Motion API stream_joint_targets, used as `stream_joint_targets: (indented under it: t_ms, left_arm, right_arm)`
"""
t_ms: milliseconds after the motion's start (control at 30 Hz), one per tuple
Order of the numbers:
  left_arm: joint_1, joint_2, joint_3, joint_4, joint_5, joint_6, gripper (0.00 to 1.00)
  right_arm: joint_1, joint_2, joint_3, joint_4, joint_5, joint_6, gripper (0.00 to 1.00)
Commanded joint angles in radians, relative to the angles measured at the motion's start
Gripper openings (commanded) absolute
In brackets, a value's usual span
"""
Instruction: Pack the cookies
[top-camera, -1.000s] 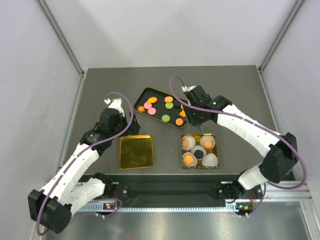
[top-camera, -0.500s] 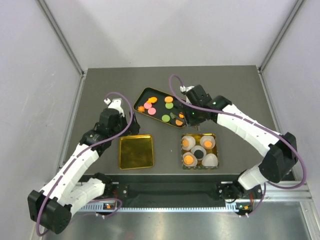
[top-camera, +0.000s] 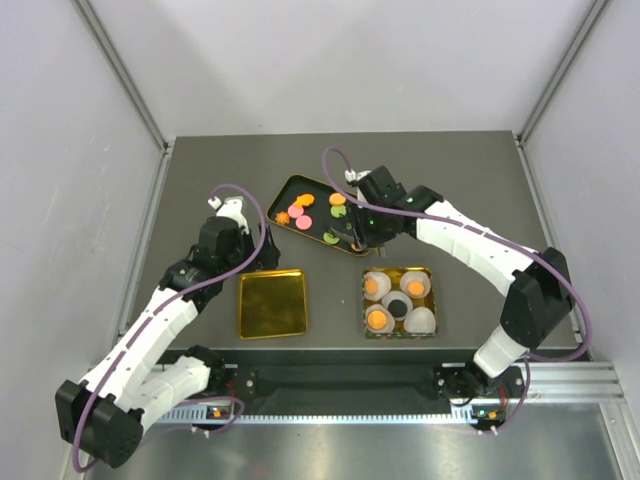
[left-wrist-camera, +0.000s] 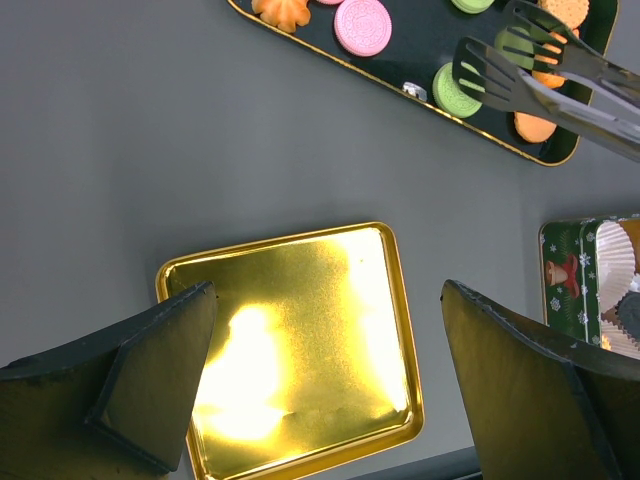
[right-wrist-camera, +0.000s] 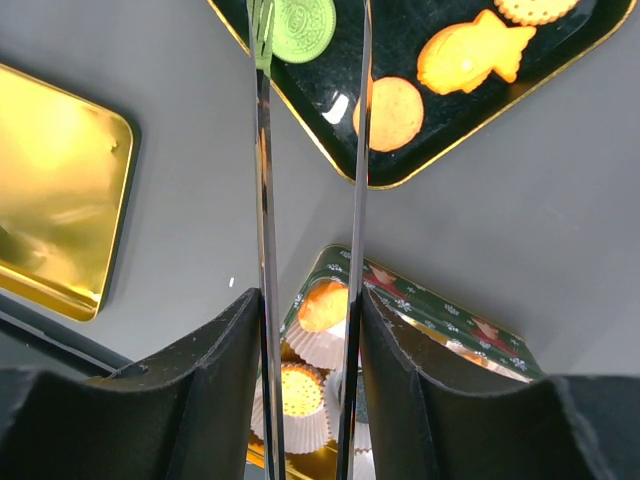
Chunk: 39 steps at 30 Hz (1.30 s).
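Reaching over the black tray (left-wrist-camera: 395, 55), the right gripper (right-wrist-camera: 310, 360) has its fingers pinched narrow on the handles of metal tongs (right-wrist-camera: 262, 200). The tongs' slotted tips sit at the tray's near-right part, either side of a green cookie (right-wrist-camera: 303, 25). I cannot tell how high the tips are above it. The step looks like a pick. It would go best with the tips lowered level until they bracket the cookie's rim, then a light squeeze, since a hard one could crack it or flick it across the glossy tray. A straight lift should clear the tray's raised edge before the carry to the green tin (right-wrist-camera: 430, 318), just nearside of the tray's right end, where one paper cup (top-camera: 418, 320) looks empty. The other cookies (top-camera: 303, 222) lie scattered along the tray. The left gripper (left-wrist-camera: 340, 385), fingers spread wide and holding nothing, hangs above the gold lid (left-wrist-camera: 300, 330), nearside of the tray's left end. The table (top-camera: 200, 170) is smooth dark grey, so the tray may slide if nudged. Pale walls (top-camera: 330, 60) close in beyond it.
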Motion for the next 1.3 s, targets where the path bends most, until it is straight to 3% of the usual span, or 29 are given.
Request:
stream_joint_targets:
  t_ms: [0, 1267]
  left_arm:
    - [0.003, -0.003, 0.02, 0.035, -0.006, 0.007, 0.99]
    - [0.003, 0.0, 0.018, 0.037, -0.006, 0.007, 0.99]
  right_arm:
    - [0.013, 0.004, 0.048, 0.054, -0.022, 0.012, 0.42]
    - [0.021, 0.037, 0.031, 0.02, 0.004, -0.033, 0.41]
